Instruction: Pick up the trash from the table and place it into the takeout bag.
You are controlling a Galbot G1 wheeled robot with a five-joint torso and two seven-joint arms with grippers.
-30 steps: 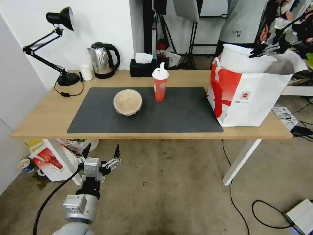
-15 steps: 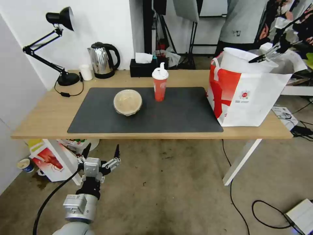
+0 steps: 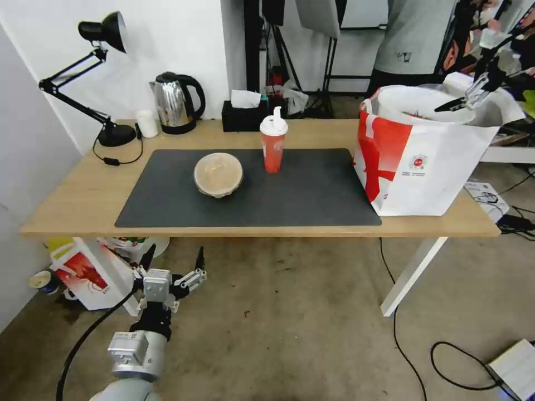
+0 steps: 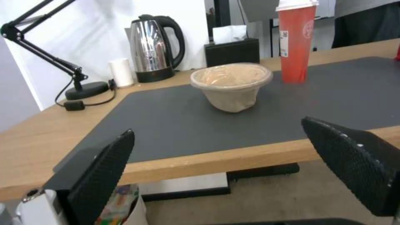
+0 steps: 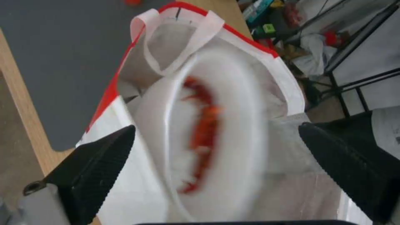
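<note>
- While poised above the mouth of the takeout bag, right gripper with fingers spread wide, released, grasping nothing.
- Directly beneath it, sunk into the bag's mouth: wide white plastic bowl with red crayfish shells inside, rim level with the bag's top in the head view.
- Standing upright at the right end of the table, partly on the right edge of the dark grey mat: that same bag, red side panel toward the mat, white handles flopped over its rim.
- Near the mat's middle: beige clear-lidded bowl, upright.
- Just beside it, toward the mat's back edge: red drink cup with white spouted lid, upright, apart from the bowl.
- Along the table's back edge: black tissue box, steel kettle, small white cup; at the back left corner, black desk lamp.
- Below the table's front edge, over the floor: left gripper, fingers apart, unclenched, holding nothing.
</note>
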